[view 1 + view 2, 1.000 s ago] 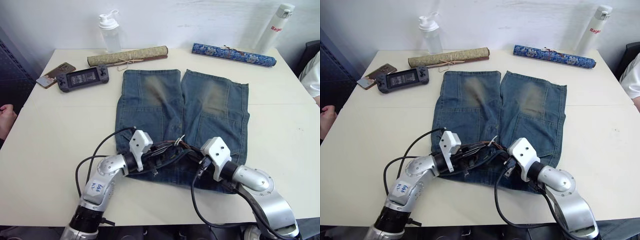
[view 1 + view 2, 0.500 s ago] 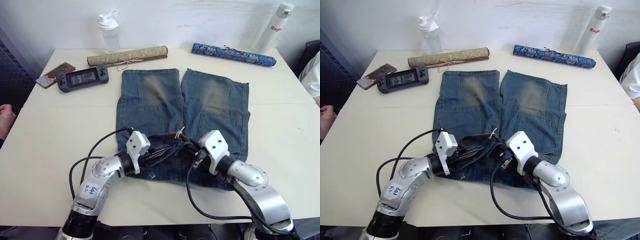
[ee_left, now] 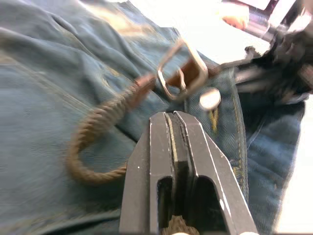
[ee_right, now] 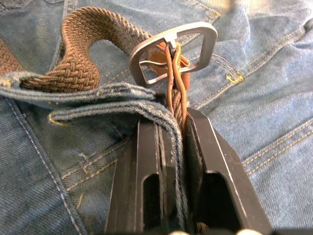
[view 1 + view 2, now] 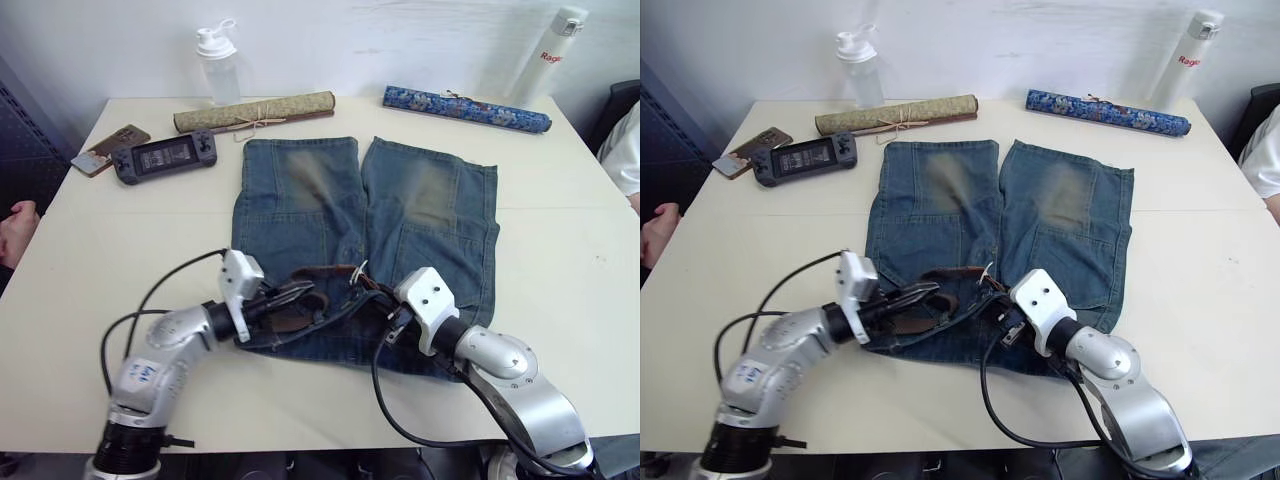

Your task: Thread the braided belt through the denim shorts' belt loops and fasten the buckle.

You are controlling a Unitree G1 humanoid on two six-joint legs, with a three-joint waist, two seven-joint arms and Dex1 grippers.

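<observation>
The denim shorts lie flat mid-table, waistband toward me. The braided belt curls in a loose brown loop over the waistband, part of it tucked under a denim strip. Its silver buckle lies on the denim just beyond my right gripper, which is shut on a brown stretch of belt running into the buckle, together with a fold of the waistband. My left gripper reaches in from the left. It is shut, with braid showing at the base of its fingers, and the buckle lies ahead of it.
At the table's far edge lie a tan scroll and a blue scroll, with a shaker bottle and a white flask. A game console and phone sit far left. A person's hand rests at the left edge.
My left arm has drawn back to the left, and its gripper now sits at the waistband's left part. The right gripper has shifted slightly left. The belt loop lies more spread out.
</observation>
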